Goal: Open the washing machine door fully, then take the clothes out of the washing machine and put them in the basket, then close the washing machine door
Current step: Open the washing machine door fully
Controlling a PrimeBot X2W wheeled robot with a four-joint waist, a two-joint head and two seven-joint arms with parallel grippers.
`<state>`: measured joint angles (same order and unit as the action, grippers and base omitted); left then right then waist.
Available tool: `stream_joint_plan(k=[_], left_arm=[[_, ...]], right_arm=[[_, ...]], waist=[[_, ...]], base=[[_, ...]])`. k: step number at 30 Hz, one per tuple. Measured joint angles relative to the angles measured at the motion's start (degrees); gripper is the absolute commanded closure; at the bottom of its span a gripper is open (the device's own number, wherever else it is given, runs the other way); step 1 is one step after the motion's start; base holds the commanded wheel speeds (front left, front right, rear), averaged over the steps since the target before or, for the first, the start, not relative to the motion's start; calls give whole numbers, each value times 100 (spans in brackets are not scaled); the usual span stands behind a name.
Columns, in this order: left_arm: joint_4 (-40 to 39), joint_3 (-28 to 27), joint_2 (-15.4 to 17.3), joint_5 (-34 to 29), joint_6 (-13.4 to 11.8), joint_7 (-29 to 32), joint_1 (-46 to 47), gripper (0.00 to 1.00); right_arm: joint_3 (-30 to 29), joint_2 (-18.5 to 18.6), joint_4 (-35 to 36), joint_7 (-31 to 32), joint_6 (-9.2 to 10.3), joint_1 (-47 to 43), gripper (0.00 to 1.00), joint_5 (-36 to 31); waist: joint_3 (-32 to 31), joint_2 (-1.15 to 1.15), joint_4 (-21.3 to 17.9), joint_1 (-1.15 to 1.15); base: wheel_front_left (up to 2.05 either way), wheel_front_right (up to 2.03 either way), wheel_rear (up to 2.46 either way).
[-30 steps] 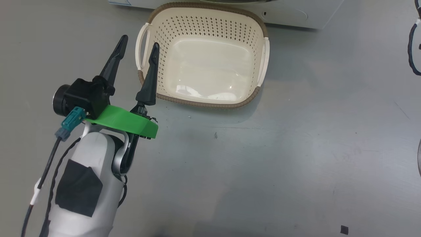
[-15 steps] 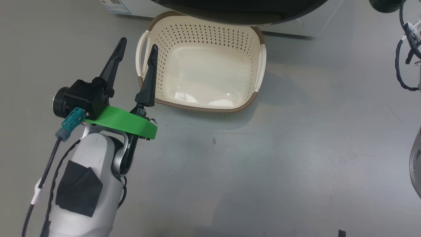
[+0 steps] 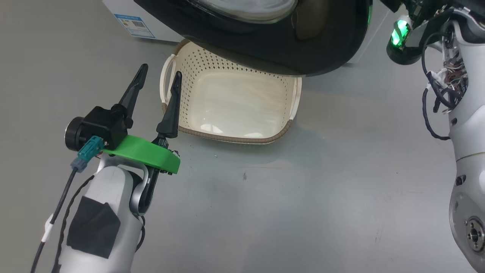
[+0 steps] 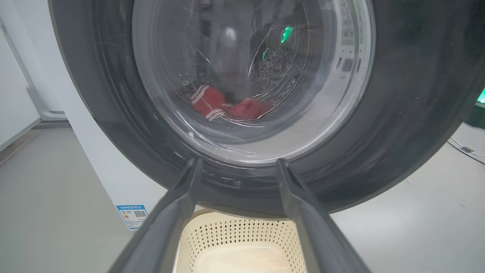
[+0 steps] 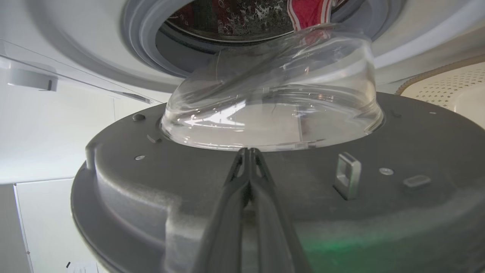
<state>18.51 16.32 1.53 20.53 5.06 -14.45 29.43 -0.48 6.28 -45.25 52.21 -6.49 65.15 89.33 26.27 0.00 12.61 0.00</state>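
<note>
The washing machine door (image 3: 265, 49) stands part open, and its glossy black rim overhangs the far side of the cream basket (image 3: 235, 138) on the floor. In the right wrist view my right gripper (image 5: 248, 151) is shut, its tips against the door's grey inner face (image 5: 189, 182) just below the glass bowl. My left gripper (image 3: 161, 70) is open and holds nothing, beside the basket's left handle. In the left wrist view, red clothes (image 4: 227, 106) with white stripes lie in the drum behind the door glass. They also show in the drum mouth (image 5: 307, 11) of the washing machine (image 5: 94, 57).
The machine's white body with a blue label (image 3: 134, 24) stands behind the basket. My right arm (image 3: 462, 113) hangs along the right edge of the head view. Grey floor spreads in front of the basket. A white wall (image 4: 15, 94) lies left of the machine.
The head view has shifted, so the basket sits lower in the picture. The door's black rim now covers the basket's far part, and my right arm has come into view. My left gripper stays open.
</note>
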Motion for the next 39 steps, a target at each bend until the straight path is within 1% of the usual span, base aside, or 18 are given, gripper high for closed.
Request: stream_joint_plan(k=[9, 10, 19, 28, 39], left_arm=[[196, -58, 0, -4, 13, 0, -192, 0], [209, -57, 0, -14, 13, 0, -217, 0], [333, -58, 0, -54, 13, 0, -341, 0], [515, 4, 1, -54, 13, 0, -504, 0], [702, 91, 2, -53, 13, 0, -723, 0]], right_arm=[[186, -104, 223, 456, -23, -583, 100, 237], [243, -108, 247, 511, -45, -642, 100, 236], [532, -192, 600, 826, -47, -1192, 100, 312], [922, -219, 947, 1061, -48, -1785, 100, 579], [1663, -225, 1327, 1144, -48, -2408, 100, 1248]], waist=[[-312, 0, 5, 0], [-350, 0, 8, 0], [-676, 0, 72, 0], [-1010, 0, 232, 0], [-1329, 0, 586, 0]], base=[[0, 0, 0], [0, 0, 0], [0, 0, 0], [0, 0, 0], [0, 0, 0]])
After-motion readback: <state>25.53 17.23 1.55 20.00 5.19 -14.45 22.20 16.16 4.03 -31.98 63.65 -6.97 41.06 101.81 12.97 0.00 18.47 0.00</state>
